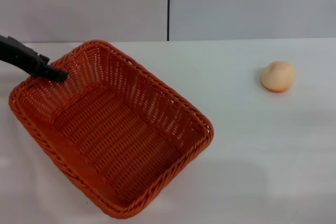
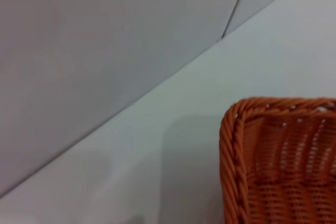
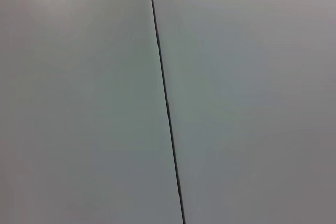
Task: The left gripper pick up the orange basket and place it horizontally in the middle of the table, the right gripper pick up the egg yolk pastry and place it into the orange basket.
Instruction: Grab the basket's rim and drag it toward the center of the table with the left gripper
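In the head view, the left gripper (image 1: 56,74) reaches from the upper left to the orange basket (image 1: 113,129) rim; whether it clamps, I cannot tell. The egg yolk pastry (image 1: 278,76) sits upper right on the table (image 1: 252,145). The left wrist view shows only a basket corner, lower right; the right wrist view shows only grey wall panels (image 3: 236,103).

Not much else going on: we see plain grey wall (image 1: 84,3) behind everything, built from big flat panels. Thin dark vertical seam (image 1: 168,6) splits it just left of centre in head view. Same seam (image 3: 167,108) fills right wrist view (nothing but panel there). Left wrist view catches wall (image 2: 94,51) too.
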Motion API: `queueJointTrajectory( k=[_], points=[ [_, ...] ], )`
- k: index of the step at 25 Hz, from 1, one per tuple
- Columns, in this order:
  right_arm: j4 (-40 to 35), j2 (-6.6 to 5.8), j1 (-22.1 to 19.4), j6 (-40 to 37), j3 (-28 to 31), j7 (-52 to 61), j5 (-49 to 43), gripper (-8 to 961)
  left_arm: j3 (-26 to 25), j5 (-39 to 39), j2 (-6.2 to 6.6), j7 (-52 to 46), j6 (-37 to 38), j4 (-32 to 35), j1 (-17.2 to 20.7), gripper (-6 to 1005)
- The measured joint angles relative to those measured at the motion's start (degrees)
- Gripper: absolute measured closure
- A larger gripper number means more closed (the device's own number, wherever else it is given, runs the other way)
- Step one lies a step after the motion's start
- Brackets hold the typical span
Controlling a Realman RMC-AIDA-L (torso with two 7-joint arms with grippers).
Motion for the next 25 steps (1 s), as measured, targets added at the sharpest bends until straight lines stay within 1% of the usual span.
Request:
queueJointTrajectory(
  k=[8,10,15,25],
  points=[
    [0.01,0.0,0.05,-0.01,0.06,0.03,0.06,285,0.3,1.49,-0.12,-0.51,-0.91,-2.72,-0.1,461],
    [0.0,0.0,0.06,-0.01,0.11,0.04,0.07,285,0.13,1.93,-0.37,-0.58,-1.52,-2.75,-0.06,465],
    [0.0,0.0,0.06,-0.01,0.13,0.05,0.11,285,-0.51,1.98,-0.55,-0.82,-2.28,-2.75,0.1,706],
    [-0.01,0.0,0.21,0.05,0.22,0.05,0.13,285,-0.56,2.66,-0.28,-3.63,-2.58,-2.93,0.14,797]
  ],
)
